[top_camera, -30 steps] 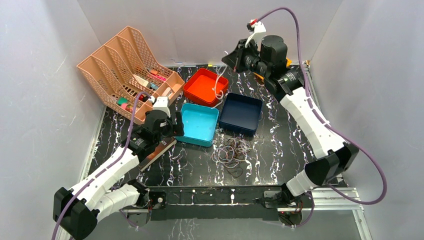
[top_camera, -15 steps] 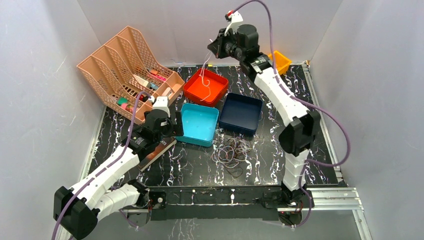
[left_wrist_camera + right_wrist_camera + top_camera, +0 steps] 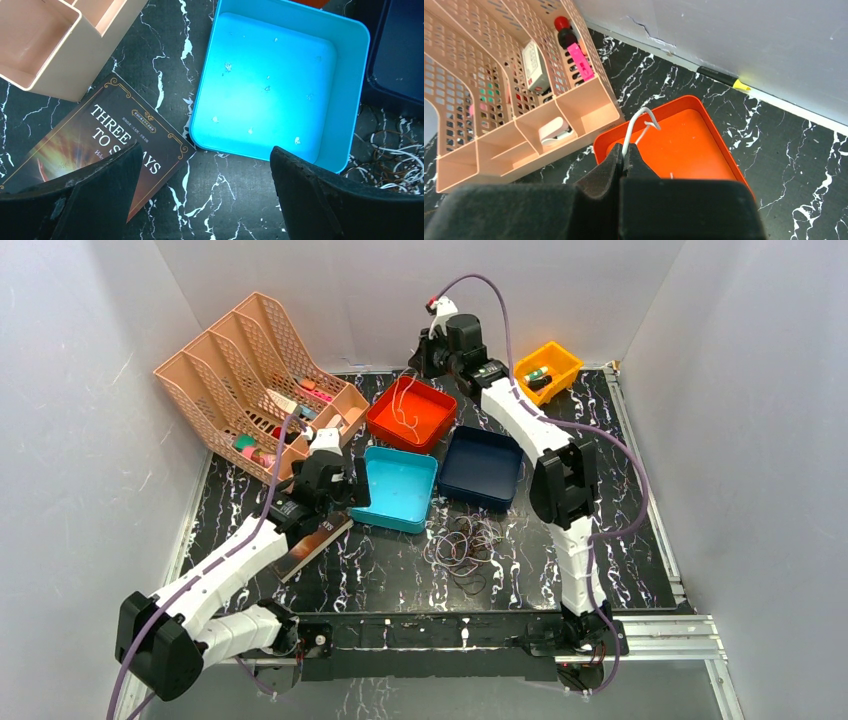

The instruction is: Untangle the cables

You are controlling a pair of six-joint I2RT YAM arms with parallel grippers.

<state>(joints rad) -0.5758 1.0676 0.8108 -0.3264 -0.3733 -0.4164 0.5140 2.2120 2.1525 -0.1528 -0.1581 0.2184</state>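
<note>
A tangle of thin cables (image 3: 462, 548), black, reddish-brown and white, lies on the table in front of the trays; its edge shows in the left wrist view (image 3: 397, 162). My right gripper (image 3: 422, 362) is shut on a white cable (image 3: 636, 126) and holds it over the back of the red tray (image 3: 409, 413), where the cable hangs down in loops (image 3: 402, 410). My left gripper (image 3: 205, 172) is open and empty, well above the table between a book and the light blue tray (image 3: 280, 85).
A peach mesh organizer (image 3: 255, 380) with small items stands at the back left. A dark blue tray (image 3: 481, 466) sits right of the light blue tray (image 3: 397, 487). A yellow bin (image 3: 545, 368) is at the back right. A book (image 3: 95, 137) lies under my left gripper.
My right arm has swung left and lowered, carrying the white cable from the back middle to over the red tray. My left gripper has shifted slightly.
</note>
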